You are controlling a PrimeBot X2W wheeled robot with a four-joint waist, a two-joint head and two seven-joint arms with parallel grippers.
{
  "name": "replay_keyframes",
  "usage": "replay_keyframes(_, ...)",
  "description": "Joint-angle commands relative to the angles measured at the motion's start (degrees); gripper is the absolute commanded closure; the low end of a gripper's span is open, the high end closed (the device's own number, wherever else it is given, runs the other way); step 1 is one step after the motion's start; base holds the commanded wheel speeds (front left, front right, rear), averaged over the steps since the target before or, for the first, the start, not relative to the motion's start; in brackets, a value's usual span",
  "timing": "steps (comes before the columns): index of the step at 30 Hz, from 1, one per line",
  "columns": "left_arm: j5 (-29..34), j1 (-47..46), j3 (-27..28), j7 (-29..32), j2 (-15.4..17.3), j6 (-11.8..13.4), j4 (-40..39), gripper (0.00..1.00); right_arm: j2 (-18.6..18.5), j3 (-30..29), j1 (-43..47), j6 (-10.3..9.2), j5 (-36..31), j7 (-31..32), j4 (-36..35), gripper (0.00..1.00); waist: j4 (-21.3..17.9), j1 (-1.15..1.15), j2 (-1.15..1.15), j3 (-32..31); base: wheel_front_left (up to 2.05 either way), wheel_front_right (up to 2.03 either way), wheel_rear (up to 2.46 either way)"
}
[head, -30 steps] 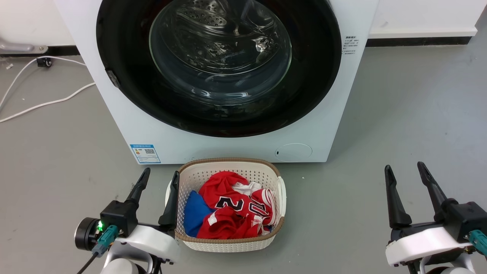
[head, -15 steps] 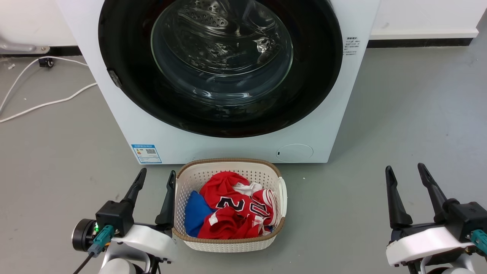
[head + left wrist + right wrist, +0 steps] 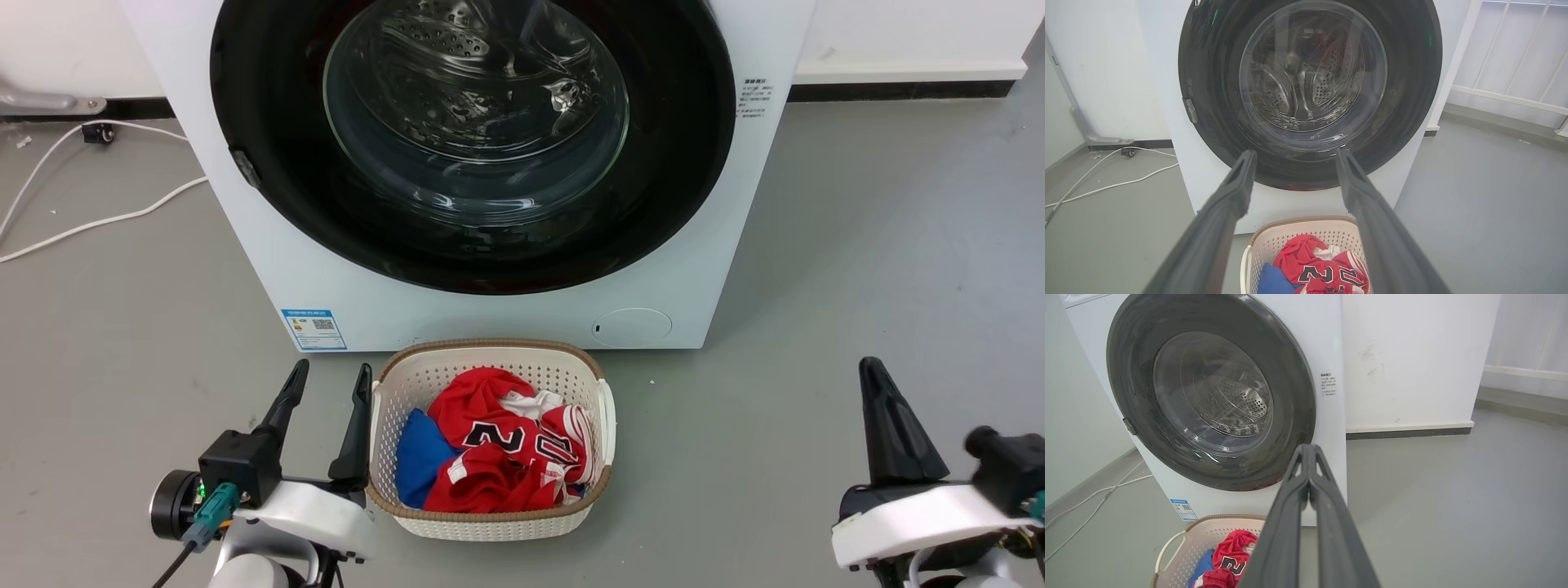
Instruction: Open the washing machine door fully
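From the head view, the right gripper (image 3: 873, 376) is now showing its two fingers pressed together into one dark wedge, where half a second ago they were standing apart. The left gripper (image 3: 331, 371) is staying spread beside the laundry basket (image 3: 490, 351), having slid a little to the left. The washing machine door (image 3: 269, 163) is sitting flush in the white machine, untouched. Along the left wrist, the spread fingers are framing the door's lower rim, well short of it. Along the right wrist, the closed fingers are pointing toward the door's lower right rim (a small grey tab (image 3: 1129, 426) is sitting on the opposite edge), so I'm guessing the right arm is readying to reach in.
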Motion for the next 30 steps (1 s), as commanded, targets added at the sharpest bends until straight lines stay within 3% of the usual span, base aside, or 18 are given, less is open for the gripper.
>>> replay_keyframes(1,-0.23,-0.14,0.22,-0.41,-0.24,-0.01,-0.3,0.0,0.22,-0.19,0.27,-0.02,5.93,0.49,0.59,1.0,0.0,0.0,0.0,0.11,0.0,0.0,0.0)
replay_keyframes(5,-0.13,-1.12,0.45,-0.41,-0.48,-0.01,-0.75,0.0,0.22,-0.19,-0.8,-0.02,24.85,1.66,1.77,1.0,0.16,0.0,0.0,0.76,0.0,0.0,0.0)
replay_keyframes(11,-0.51,-1.74,1.19,-0.36,-0.95,0.0,-1.68,0.0,0.21,0.16,-3.21,-0.01,61.14,2.95,2.04,1.0,0.44,0.0,0.0,1.68,0.0,0.0,0.0)
replay_keyframes(13,-0.47,-2.08,1.36,-0.35,-1.11,0.0,-2.03,0.0,0.17,-0.84,-4.47,0.0,70.45,3.44,1.57,1.0,0.51,0.0,0.0,2.12,0.0,0.0,0.0)
replay_keyframes(14,-0.75,-3.0,1.91,-0.31,-1.39,-0.01,-2.96,0.0,-1.87,-5.14,-8.34,0.0,79.85,6.26,1.9,1.0,0.5,0.0,0.0,3.44,0.0,0.0,0.0)
replay_keyframes(21,-0.71,-4.28,1.61,-0.3,-1.84,-0.01,-4.61,0.0,-5.32,-8.89,-14.93,0.0,84.24,8.17,4.59,1.0,0.67,0.0,0.0,5.45,0.0,0.0,0.0)
replay_keyframes(30,-0.34,-6.46,1.22,-0.29,-2.32,-0.01,-8.03,0.0,-13.51,-9.97,-30.66,0.0,90.56,12.91,17.64,1.0,0.73,0.0,0.0,10.51,0.0,0.0,0.0)
